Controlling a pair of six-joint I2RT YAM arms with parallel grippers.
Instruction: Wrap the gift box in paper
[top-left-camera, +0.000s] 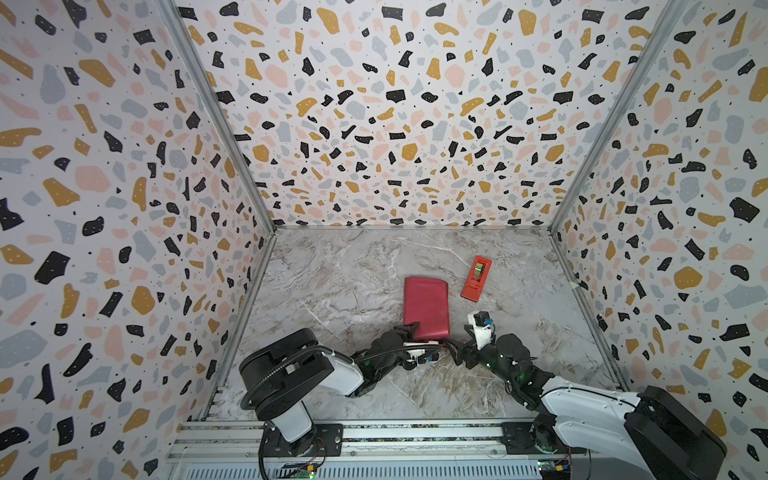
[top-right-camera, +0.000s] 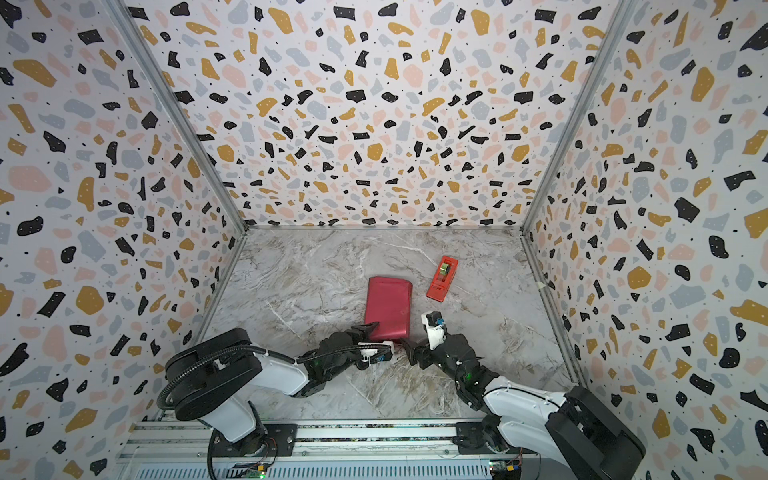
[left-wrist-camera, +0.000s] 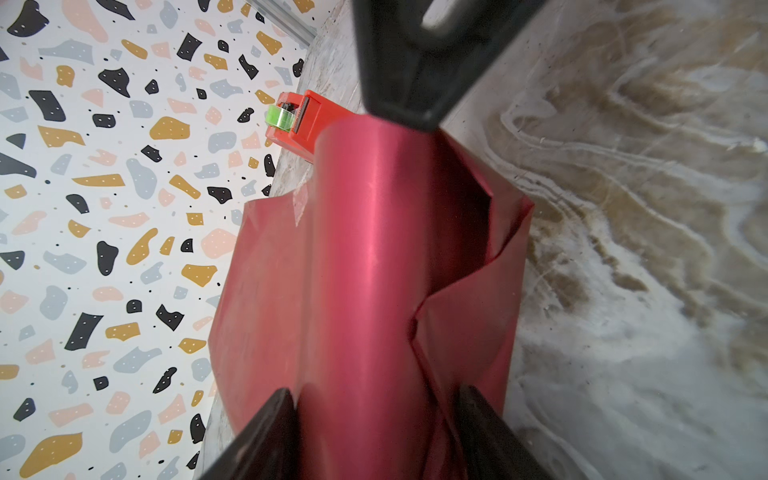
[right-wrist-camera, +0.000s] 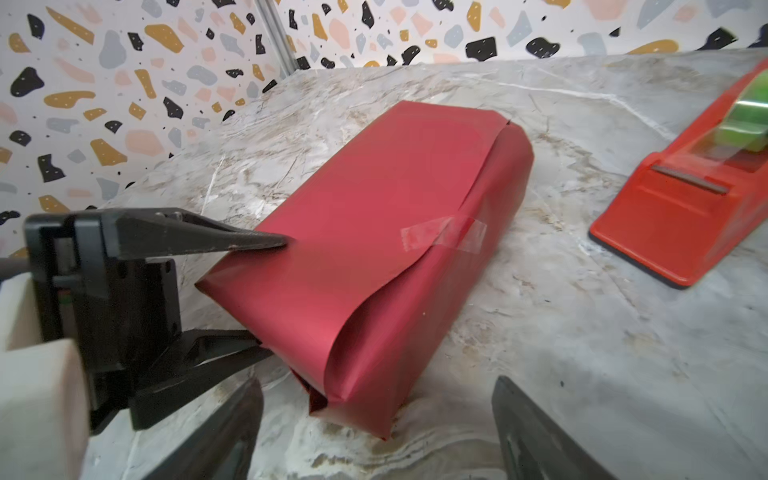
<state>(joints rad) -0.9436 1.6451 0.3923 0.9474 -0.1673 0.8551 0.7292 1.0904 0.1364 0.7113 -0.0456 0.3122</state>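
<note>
The aluminium rail (top-left-camera: 415, 432) at the near edge carries both arm bases. Left of centre, the left gripper (right-wrist-camera: 274, 293) pinches the open near end of the paper (top-left-camera: 426, 305), with one finger on top and one underneath. The paper forms a closed crimson sleeve lying mid-table on the marble-patterned table (top-left-camera: 332, 270). The gift box is fully hidden and is presumably inside. The step in hand appears to be closing this end. To do it well, press the flap flat against the box end, crease it sharply, and keep the sleeve from sliding. The sheet is smooth with a satin sheen. Its folds are rounded and loose, and the end gapes. A translucent tape strip (right-wrist-camera: 444, 237) holds the long seam. To the right, the right gripper (right-wrist-camera: 376, 386) is spread wide and empty, just beside the near corner. Farther right lies the tape dispenser (top-left-camera: 476, 277), a hard red-orange plastic wedge with a green roll.
</note>
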